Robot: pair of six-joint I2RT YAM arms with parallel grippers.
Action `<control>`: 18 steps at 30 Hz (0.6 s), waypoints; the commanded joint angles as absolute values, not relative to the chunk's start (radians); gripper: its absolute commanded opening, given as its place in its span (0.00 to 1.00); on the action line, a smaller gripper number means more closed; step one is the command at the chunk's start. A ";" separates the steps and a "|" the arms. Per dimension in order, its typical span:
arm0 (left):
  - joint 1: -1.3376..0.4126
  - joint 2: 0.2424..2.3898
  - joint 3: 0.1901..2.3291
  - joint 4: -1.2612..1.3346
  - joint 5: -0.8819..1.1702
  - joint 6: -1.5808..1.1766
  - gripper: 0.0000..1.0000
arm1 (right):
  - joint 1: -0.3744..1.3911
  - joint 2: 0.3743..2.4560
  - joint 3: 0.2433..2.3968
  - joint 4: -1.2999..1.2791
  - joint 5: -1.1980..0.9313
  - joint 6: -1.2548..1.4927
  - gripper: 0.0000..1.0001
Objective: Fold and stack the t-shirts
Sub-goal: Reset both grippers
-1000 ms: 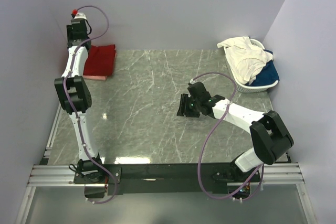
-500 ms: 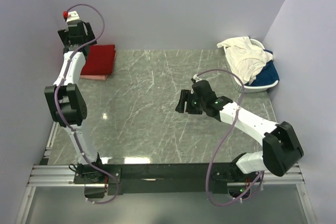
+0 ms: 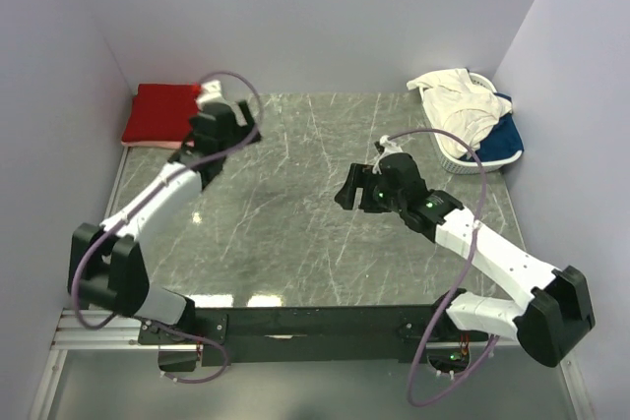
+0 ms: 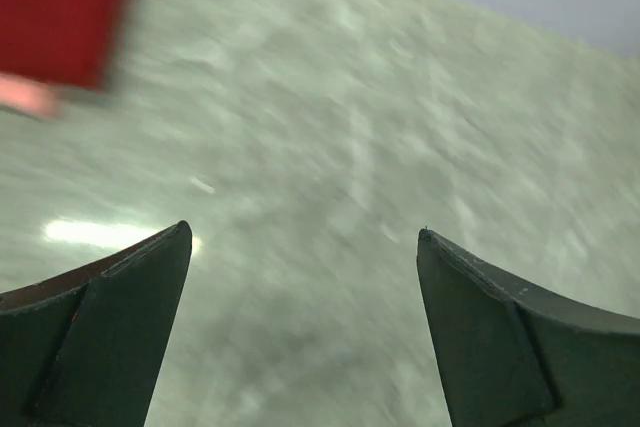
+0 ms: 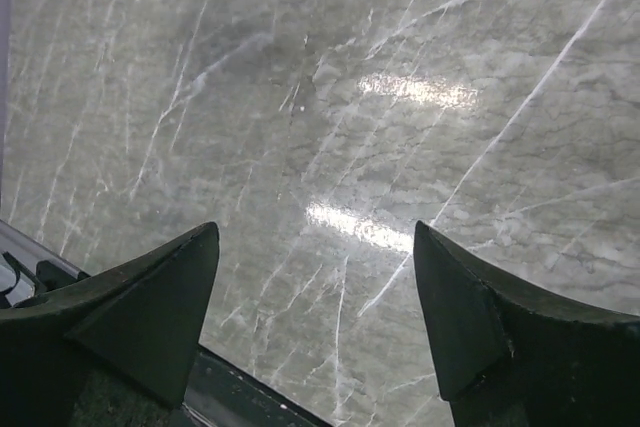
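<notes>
A deep red folded t-shirt (image 3: 157, 112) lies in the back left corner on a salmon pink one, whose edge shows in the left wrist view (image 4: 24, 95) below the red (image 4: 60, 2). A cream-white t-shirt (image 3: 458, 103) and a blue one (image 3: 503, 135) are heaped in the white basket (image 3: 463, 161) at the back right. My left gripper (image 3: 239, 129) is open and empty, just right of the red shirt, over bare table (image 4: 303, 232). My right gripper (image 3: 346, 187) is open and empty over the table's middle (image 5: 315, 227).
The grey marble table (image 3: 285, 213) lies between the two piles. Lilac walls close the left, back and right sides. A black rail (image 3: 315, 322) carrying the arm bases runs along the near edge and shows in the right wrist view (image 5: 260, 397).
My left arm has swung down from the back left corner to the right of the red shirt, uncovering it. My right arm has stretched a little, its gripper staying near the table's middle.
</notes>
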State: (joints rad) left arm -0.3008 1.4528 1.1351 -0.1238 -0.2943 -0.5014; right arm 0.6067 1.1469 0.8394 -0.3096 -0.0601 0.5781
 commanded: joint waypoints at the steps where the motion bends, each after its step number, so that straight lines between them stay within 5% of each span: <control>1: -0.455 1.326 1.033 -0.078 -0.345 -0.555 0.99 | 0.607 1.077 0.819 -0.330 -0.009 0.558 0.85; 9: -0.731 1.174 0.847 -0.123 -0.340 -0.678 0.99 | 0.607 0.974 0.787 -0.351 0.049 0.578 0.85; 18: -0.810 1.123 0.789 -0.097 -0.250 -0.732 0.99 | 0.607 0.953 0.770 -0.373 0.146 0.597 0.85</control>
